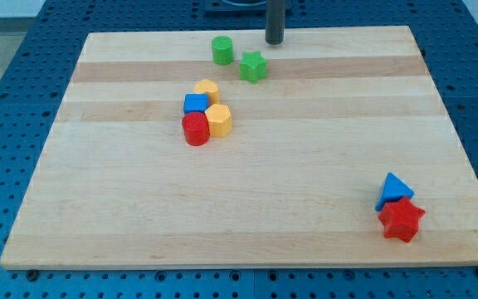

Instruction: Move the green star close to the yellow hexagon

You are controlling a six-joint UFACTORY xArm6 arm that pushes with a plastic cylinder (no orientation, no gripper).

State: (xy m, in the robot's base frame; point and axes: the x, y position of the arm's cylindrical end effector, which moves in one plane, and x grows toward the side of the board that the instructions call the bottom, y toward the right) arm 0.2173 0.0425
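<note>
Near the worktop [322, 208] bottom-right corner, red star [402, 219] touches blue triangle [395, 188]. Left of centre, red cylinder [195, 129], yellow hexagon [219, 120], blue cube [196, 104] and a yellow block [207, 87] cluster together. Toward the top edge: green star [253, 66] beside green cylinder [221, 50], well apart from the hexagon; my tip [274, 41] just above-right of the star, not touching; no claw fitted.

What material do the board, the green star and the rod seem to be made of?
Board: pale wood, probably, with grain and lengthwise strips showing, matte finish. Green star: solid colour, smooth; painted wood or plastic, I cannot tell which. Rod: dark and smooth, maybe metal or plastic; my tip stands just above the star toward the view's top.
</note>
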